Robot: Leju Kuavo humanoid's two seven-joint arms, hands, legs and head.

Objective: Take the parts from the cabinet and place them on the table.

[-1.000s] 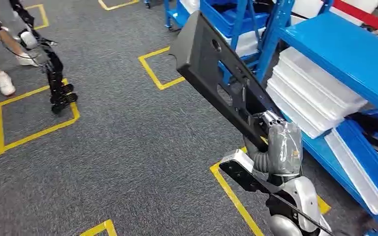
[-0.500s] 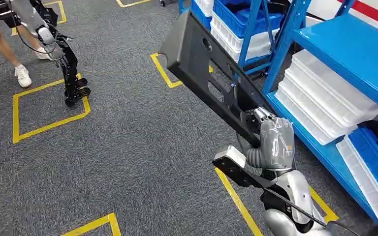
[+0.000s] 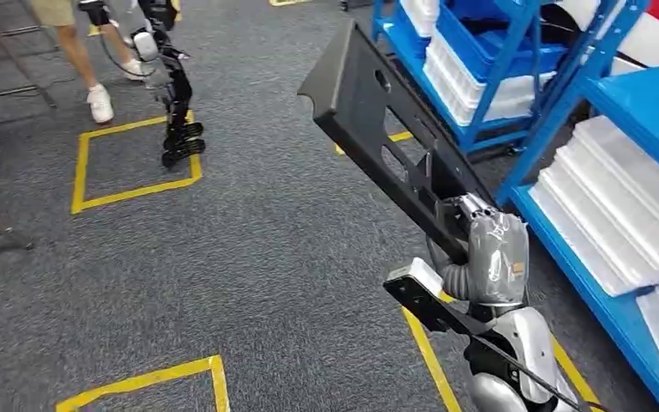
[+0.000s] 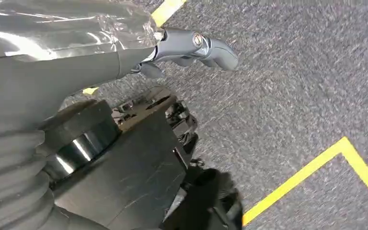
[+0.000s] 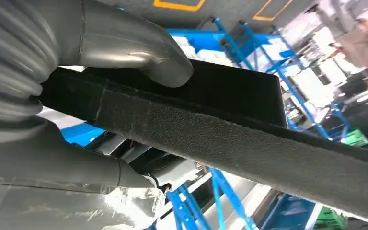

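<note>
A long black plastic part [image 3: 377,129] with cut-outs slants up and to the left over the carpet. My right hand [image 3: 493,249], wrapped in clear film, grips its lower end. In the right wrist view the thumb [image 5: 139,52] presses on the part's dark textured edge [image 5: 249,139], with the other fingers curled underneath. My left hand [image 4: 76,43] hangs above the grey carpet and holds nothing, its thumb [image 4: 196,45] sticking out.
Blue shelving [image 3: 643,103] runs along the right, carrying stacked white trays [image 3: 618,206] and blue bins [image 3: 480,43]. Yellow tape squares [image 3: 81,172] mark the grey carpet. At the far left a person's legs [image 3: 81,60] stand beside a dark jointed arm [image 3: 178,120].
The whole picture has shifted: the camera turned, so the shelves slid right and the person and yellow square moved toward the middle. My right hand still holds the black part the same way.
</note>
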